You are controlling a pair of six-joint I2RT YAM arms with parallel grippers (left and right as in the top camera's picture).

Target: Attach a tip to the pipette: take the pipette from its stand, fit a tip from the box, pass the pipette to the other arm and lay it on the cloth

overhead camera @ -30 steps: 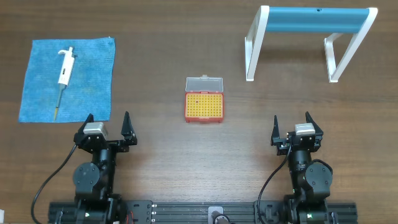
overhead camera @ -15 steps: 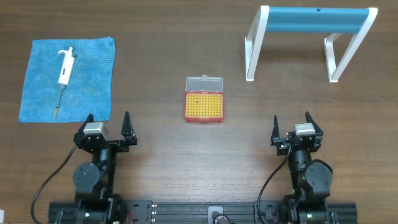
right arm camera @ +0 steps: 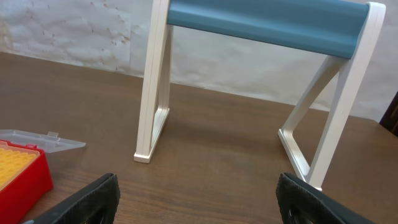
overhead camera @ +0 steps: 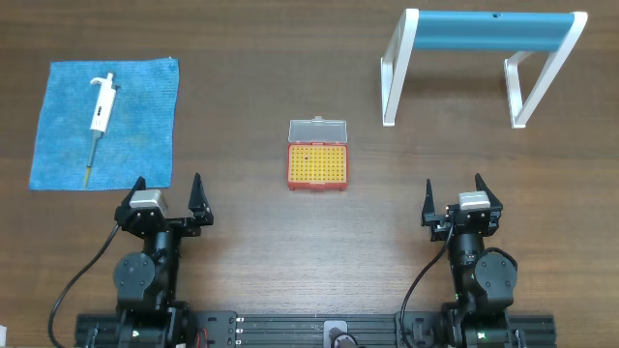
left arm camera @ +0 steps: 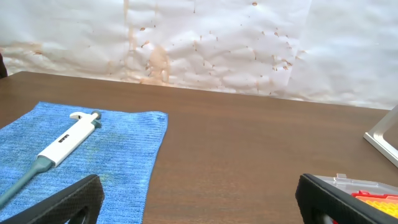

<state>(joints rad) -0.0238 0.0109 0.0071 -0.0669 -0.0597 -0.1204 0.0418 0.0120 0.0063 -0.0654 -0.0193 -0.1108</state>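
Note:
A white pipette [overhead camera: 101, 111] with a yellow tip lies on the blue cloth [overhead camera: 135, 145] at the table's far left; the left wrist view shows the pipette [left arm camera: 65, 140] on the cloth [left arm camera: 124, 149] too. The red tip box [overhead camera: 316, 166] with its clear lid open sits mid-table, its corner [right arm camera: 18, 171] in the right wrist view. The blue-and-white stand [overhead camera: 484, 53] is at the back right. My left gripper [overhead camera: 164, 191] is open near the front, just right of the cloth's near corner. My right gripper [overhead camera: 453, 195] is open at the front right, holding nothing.
Bare wooden tabletop lies between the box and both grippers. A crumpled white sheet covers the wall behind the table [left arm camera: 217, 37]. The stand's legs [right arm camera: 152, 93] rise ahead of the right gripper.

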